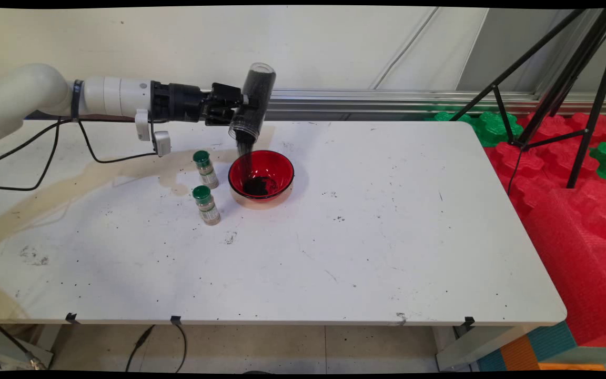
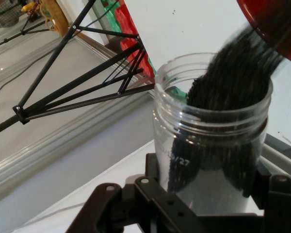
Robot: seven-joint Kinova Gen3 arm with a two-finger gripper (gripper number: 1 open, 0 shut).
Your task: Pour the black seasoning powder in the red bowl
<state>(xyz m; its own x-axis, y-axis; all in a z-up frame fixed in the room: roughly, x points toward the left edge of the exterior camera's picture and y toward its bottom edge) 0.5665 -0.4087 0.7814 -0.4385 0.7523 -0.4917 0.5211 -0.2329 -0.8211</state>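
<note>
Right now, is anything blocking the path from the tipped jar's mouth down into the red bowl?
Nothing visible. The gripper holds the clear jar tilted above the red bowl, dark grains falling straight in. Two green-capped bottles stand beside the bowl, clear of the stream.

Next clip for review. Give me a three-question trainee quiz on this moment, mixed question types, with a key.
1. True or false: the gripper holds the clear jar tipped mouth-down over the red bowl.
2. Multiple choice: what is falling from the jar? A) clear water B) dark granules C) white powder
3. How many green-capped bottles stand on the table, and on which side of the bowl in the main view?

Key
1. True: the jar is tilted, its open mouth low, above the bowl.
2. B: a dark stream runs into the bowl, where a dark pile lies.
3. Two: the far bottle and the near bottle, both upright, left of the bowl.
</note>
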